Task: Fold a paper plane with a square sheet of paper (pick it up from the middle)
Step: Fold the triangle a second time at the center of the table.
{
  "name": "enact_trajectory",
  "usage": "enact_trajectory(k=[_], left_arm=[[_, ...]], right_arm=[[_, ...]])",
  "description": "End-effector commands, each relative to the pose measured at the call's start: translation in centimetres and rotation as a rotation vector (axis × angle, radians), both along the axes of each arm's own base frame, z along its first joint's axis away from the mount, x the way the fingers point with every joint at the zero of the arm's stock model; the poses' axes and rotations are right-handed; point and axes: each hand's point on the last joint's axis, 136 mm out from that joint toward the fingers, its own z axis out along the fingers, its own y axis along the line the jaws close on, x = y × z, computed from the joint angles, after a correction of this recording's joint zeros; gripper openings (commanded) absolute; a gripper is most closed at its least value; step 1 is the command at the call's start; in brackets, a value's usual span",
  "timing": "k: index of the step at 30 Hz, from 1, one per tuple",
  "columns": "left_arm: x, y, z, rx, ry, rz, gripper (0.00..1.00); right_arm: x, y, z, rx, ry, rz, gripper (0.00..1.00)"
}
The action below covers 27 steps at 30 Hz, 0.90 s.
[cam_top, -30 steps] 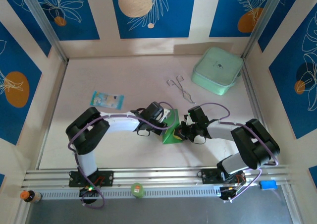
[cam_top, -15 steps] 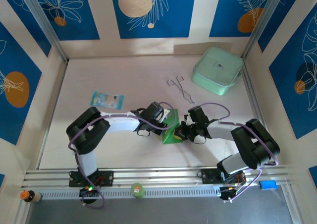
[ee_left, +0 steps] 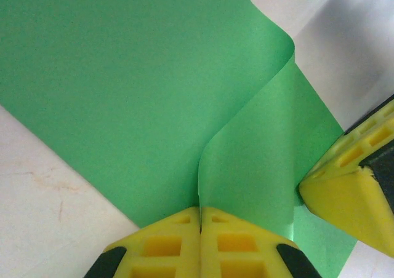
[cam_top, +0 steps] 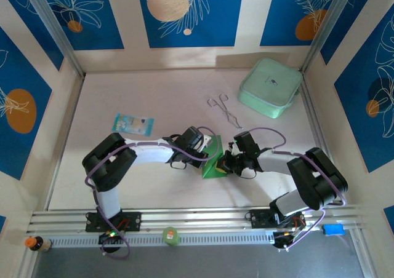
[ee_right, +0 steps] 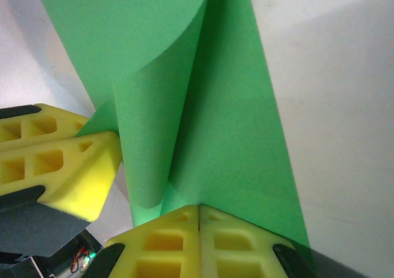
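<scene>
From above, the two arms meet at the near middle of the table, with the left gripper and the right gripper just beside each other and the square sheet of paper bunched between them, part lying flat and part standing up. There is open room toward the far wall and to the left. A light-blue packet lies well off to the left, and metal tongs and a mint-green box sit on the far right, all apart from the paper. The near rail is the closest edge, so any swing back toward the bases has little space. In the left wrist view, the left gripper has its yellow pads pressed together on a raised curl of the paper, and a finger of the right gripper shows at the lower right, nearly touching the same flap. In the right wrist view, the right gripper is likewise clamped on the paper's near edge, the sheet rolled into a loose tube rather than a sharp crease. To my eye, the risk is that both pinch one thin sheet: pulling apart could tear it, pushing together could crumple the curl into a crooked fold, and the fingers could knock into each other.
</scene>
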Motion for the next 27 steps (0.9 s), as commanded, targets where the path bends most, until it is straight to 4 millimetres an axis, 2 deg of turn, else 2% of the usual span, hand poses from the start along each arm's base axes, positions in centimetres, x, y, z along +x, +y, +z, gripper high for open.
enact_trajectory(k=[1,6,11,17,27], left_arm=[[0.2,0.8,-0.9,0.038,0.015,0.028,0.01],[0.2,0.9,-0.9,0.038,0.014,0.029,0.01],[0.1,0.6,-1.0,0.031,0.026,0.022,0.01],[0.1,0.6,-1.0,0.028,0.028,0.019,0.02],[0.1,0.5,-1.0,0.027,0.029,0.015,0.02]], right_arm=[[-1.3,-1.1,-1.5,-0.047,0.052,-0.001,0.0],[-0.7,-0.7,-0.3,-0.008,0.005,-0.001,0.02],[0.3,-0.3,1.9,0.052,-0.075,-0.019,0.04],[1.3,0.3,4.0,0.115,-0.152,-0.018,0.0],[2.9,2.0,4.3,0.14,-0.179,-0.007,0.0]])
